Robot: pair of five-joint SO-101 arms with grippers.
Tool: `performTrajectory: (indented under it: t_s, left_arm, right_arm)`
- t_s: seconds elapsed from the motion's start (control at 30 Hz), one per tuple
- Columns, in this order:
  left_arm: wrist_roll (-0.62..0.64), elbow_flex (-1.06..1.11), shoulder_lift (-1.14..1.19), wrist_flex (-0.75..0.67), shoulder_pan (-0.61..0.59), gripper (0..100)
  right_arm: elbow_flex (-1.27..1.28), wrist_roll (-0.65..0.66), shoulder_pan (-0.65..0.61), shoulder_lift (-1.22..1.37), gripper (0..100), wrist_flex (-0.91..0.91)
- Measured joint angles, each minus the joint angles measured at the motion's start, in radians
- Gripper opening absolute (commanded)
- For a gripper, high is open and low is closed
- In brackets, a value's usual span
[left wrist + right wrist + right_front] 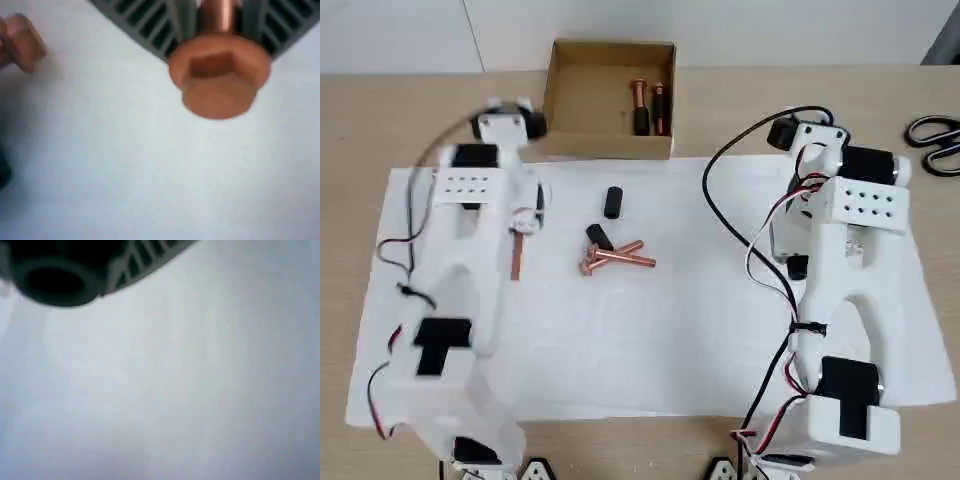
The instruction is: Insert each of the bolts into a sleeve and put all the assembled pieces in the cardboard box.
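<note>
My left gripper (521, 230) is shut on a copper bolt (517, 256) that hangs over the white sheet, left of the loose parts. In the left wrist view its hex head (218, 75) points at the camera between the ridged fingers (140, 17). My right gripper (798, 255) is shut on a black sleeve (798, 267), whose open end (54, 282) faces the right wrist camera. Two black sleeves (613, 202) (599, 237) and a few copper bolts (617, 258) lie mid-sheet. The cardboard box (560, 95) at the back holds two assembled pieces (650, 108).
A white sheet (650, 340) covers the wooden table under both arms. Scissors (935, 140) lie at the far right edge. Black cables (740, 215) run beside the right arm. Another bolt head (20, 42) lies near the left gripper.
</note>
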Motion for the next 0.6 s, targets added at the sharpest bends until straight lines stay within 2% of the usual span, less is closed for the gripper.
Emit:
performTrajectory:
  t_s: [0.17,0.33,0.47,0.6]
  left_arm:
    - [0.0,-0.02,-0.15,0.115,0.0,1]
    - [0.0,-0.02,-0.269,0.212,0.0,1]
    - [0.0,-0.02,-0.342,0.233,0.0,1]
    - [0.0,0.014,-0.427,0.236,0.0,1]
  right_arm:
    - [-0.012,0.0,-0.035,-0.071,0.4,0.018]
    - [-0.012,0.0,-0.126,-0.324,0.4,0.023]
    - [0.02,0.0,-0.213,-0.557,0.4,0.023]
    - [0.175,0.0,-0.232,-0.75,0.4,0.025]
